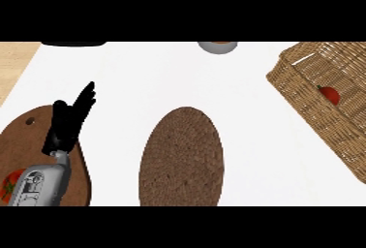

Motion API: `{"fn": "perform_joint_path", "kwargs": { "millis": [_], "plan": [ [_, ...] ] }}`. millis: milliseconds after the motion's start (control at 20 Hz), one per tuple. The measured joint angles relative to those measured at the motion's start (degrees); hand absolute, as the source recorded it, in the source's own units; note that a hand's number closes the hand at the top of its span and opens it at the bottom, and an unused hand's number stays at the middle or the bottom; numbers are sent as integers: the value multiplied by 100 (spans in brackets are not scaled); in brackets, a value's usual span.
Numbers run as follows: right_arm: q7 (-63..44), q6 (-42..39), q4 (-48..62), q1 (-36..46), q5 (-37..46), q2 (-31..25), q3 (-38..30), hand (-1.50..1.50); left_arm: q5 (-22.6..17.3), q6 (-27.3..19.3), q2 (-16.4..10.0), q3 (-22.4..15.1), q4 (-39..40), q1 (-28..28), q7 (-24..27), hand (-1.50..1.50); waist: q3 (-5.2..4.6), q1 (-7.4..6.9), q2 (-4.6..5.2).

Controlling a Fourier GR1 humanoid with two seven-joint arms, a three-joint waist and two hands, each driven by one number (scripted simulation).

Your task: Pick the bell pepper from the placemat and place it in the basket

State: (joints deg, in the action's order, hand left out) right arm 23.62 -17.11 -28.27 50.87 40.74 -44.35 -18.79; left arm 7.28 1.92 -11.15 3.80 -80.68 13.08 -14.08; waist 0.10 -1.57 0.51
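A red bell pepper (329, 94) lies inside the wicker basket (314, 101) at the right edge, only partly showing above the near wall. The round brown woven placemat (181, 157) in the middle of the counter has nothing on it. My left hand (70, 120) stands at the left with fingers straight and pointing up, over a wooden board. My right hand does not show.
A brown wooden cutting board (22, 140) lies at the lower left, with a red vegetable (8, 184) peeking out beside my forearm. A grey bowl (217, 47) and a dark object (73, 43) sit at the far edge.
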Motion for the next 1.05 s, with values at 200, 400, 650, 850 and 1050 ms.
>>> {"fn": "perform_joint_path", "kwargs": {
  "millis": [200,400,650,850,1050],
  "plan": [
    [193,220,338,196,-286,-35,-367,-150,20,-4,52,-44,-52,-79,17,0,0,-15,6],
    [225,617,559,284,-611,-95,-798,-150,31,-23,43,-9,-29,1,-5,0,0,3,6],
    [-11,680,923,436,-938,-596,-1261,-150,117,-116,142,-65,17,-90,119,0,0,-3,15],
    [-50,456,1308,271,-1232,-1167,-1660,-150,107,-106,154,-63,26,-42,114,0,8,-3,37],
    [163,88,1612,-94,-1398,-1702,-1893,-150,59,-60,103,-11,-4,24,74,0,21,-15,59]
  ]
}}
